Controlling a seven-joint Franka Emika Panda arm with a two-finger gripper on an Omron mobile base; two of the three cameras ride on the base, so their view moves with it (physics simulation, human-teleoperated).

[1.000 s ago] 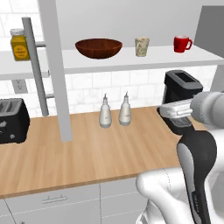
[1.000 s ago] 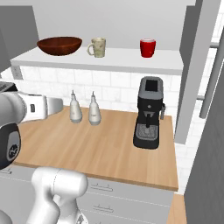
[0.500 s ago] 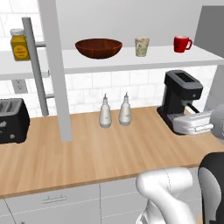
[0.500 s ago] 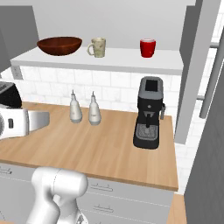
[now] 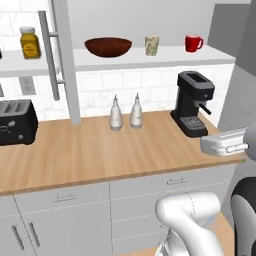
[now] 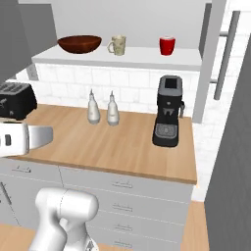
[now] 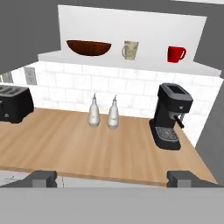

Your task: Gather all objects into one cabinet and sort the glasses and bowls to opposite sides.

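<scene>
Three pieces on my shelf (image 7: 131, 61): bowl (image 7: 89, 47), cup (image 7: 130, 49), red mug (image 7: 176, 54). Gripper (image 7: 112, 178) spread, empty (well back). Risk: clipping the coffee machine (image 7: 172, 116) while reaching.

Even, diffuse rendered light is filling all three views, with no glare or hot spots. The coffee machine (image 5: 193, 102) and the two white bottles (image 5: 125, 113) are casting only faint, soft shadows on the wooden counter (image 5: 100, 150). Edges are appearing slightly soft and pixelated throughout; straight lines are showing no visible bending near the borders.
</scene>
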